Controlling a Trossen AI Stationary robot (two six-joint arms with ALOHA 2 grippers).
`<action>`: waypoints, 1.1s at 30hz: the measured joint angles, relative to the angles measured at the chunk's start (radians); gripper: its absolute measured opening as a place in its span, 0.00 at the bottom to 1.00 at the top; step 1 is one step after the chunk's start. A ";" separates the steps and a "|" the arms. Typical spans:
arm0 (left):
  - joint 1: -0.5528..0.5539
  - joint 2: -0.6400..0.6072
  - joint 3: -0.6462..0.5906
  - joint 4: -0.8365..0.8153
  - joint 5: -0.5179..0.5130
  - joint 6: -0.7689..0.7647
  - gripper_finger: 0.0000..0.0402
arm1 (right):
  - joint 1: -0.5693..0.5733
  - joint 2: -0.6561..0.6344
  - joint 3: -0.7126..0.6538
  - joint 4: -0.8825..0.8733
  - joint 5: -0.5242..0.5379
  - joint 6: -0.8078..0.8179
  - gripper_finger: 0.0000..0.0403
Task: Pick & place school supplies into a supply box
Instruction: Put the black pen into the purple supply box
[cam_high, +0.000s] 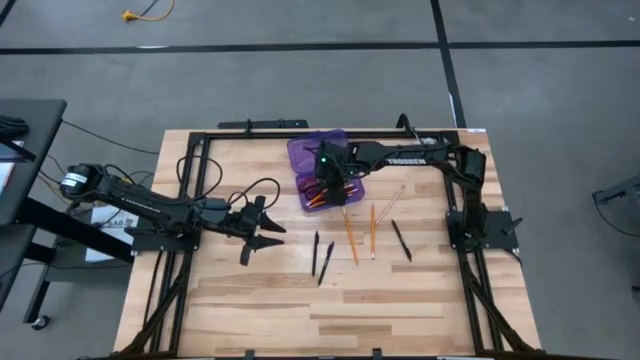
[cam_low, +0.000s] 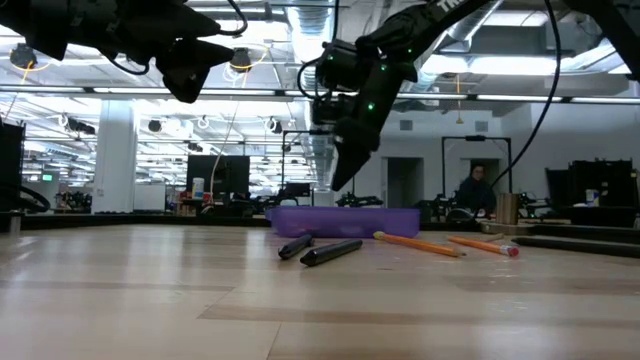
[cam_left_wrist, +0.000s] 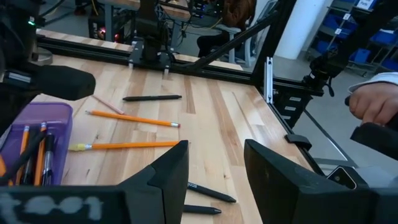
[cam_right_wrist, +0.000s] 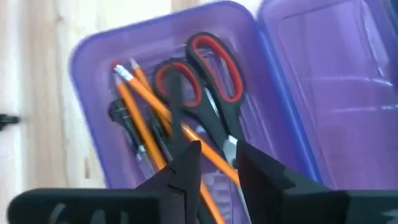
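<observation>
My right claw (cam_right_wrist: 214, 163) hung partly open, empty, above the purple supply box (cam_high: 300, 152) at the worktop's (cam_high: 260, 300) far middle, scissors (cam_right_wrist: 211, 93) inside; left claw (cam_high: 262, 232) waited open.

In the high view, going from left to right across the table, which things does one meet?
Left gripper → two black pens → purple supply box with right gripper above → two orange pencils → single black pen.
</observation>
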 joint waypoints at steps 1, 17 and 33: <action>0.000 0.000 0.000 0.000 0.000 0.000 0.36 | 0.001 0.000 0.000 -0.002 0.009 0.011 0.24; 0.009 0.000 0.000 -0.047 0.002 0.148 0.36 | 0.099 0.000 0.000 -0.447 0.164 0.491 0.27; 0.264 0.000 0.000 0.057 0.206 0.275 0.36 | 0.414 -0.184 -0.144 -0.708 0.305 0.877 0.27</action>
